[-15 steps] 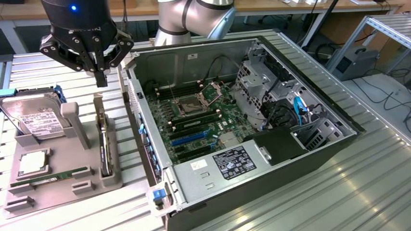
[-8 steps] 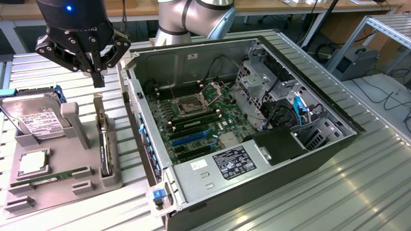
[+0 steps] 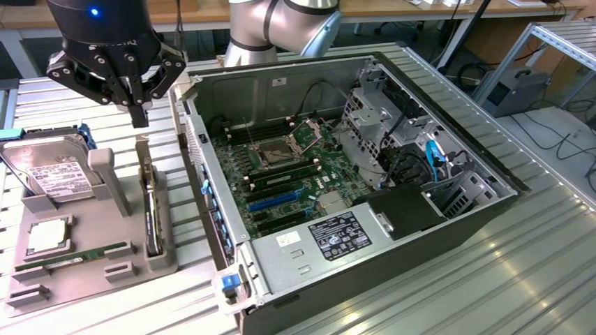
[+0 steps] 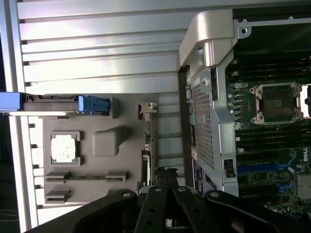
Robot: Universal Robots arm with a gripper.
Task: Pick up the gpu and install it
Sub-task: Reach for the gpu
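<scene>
The gpu [image 3: 152, 213] stands on edge in a narrow slot of the grey holder [image 3: 93, 279], to the exterior view's left of the open computer case [image 3: 308, 272]. It looks thin and dark, with a silver bracket at its far end. My gripper [image 3: 139, 115] hangs above that far end with its two fingers pressed together, shut and holding nothing. In the wrist view the gripper [image 4: 165, 174] sits just beside the card's thin edge [image 4: 144, 167], and the bracket [image 4: 147, 108] shows farther along the holder [image 4: 97, 116].
The holder also carries a silver hard drive [image 3: 51, 171] in a blue-edged cradle, a processor chip [image 3: 47, 237] and a green memory stick [image 3: 79, 258]. Inside the case lie the motherboard with its blue slot [image 3: 275, 199], the processor socket [image 3: 279, 148] and drive cages [image 3: 382, 118].
</scene>
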